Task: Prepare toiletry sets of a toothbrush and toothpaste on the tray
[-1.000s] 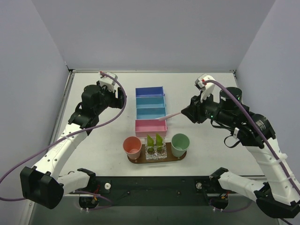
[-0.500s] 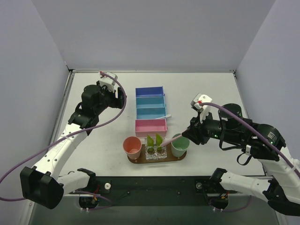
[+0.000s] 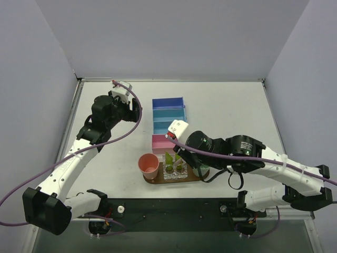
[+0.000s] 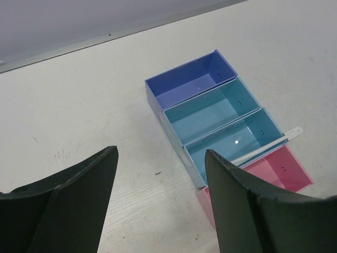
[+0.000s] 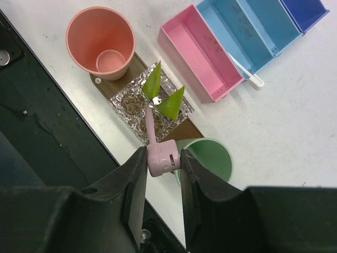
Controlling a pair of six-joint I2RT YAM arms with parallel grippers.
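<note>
My right gripper [image 5: 163,158] is shut on the head end of the pale pink toothbrush [image 5: 149,124], which hangs stem-down over the clear holder [image 5: 129,105] on the dark-brown tray [image 5: 192,132]. Two yellow-green toothpaste tubes [image 5: 152,81] [image 5: 172,103] stand in that holder. In the top view the right gripper [image 3: 184,153] hovers over the tray [image 3: 158,179] and the tubes [image 3: 168,157]. The white toothbrush [image 5: 243,68] lies across the rim of the light blue bin; it also shows in the left wrist view [image 4: 263,147]. My left gripper [image 4: 160,158] is open and empty, well left of the bins.
A salmon cup [image 5: 100,42] and a mint-green cup [image 5: 210,158] stand at the tray's ends. Pink [image 5: 200,52], light blue, teal and dark blue [image 4: 189,79] bins sit in a row behind the tray. The table's dark front edge runs just beside the tray.
My right arm swung in from the right with the pink toothbrush and now holds it stem-down over the holder on the tray. The left arm has not moved.
</note>
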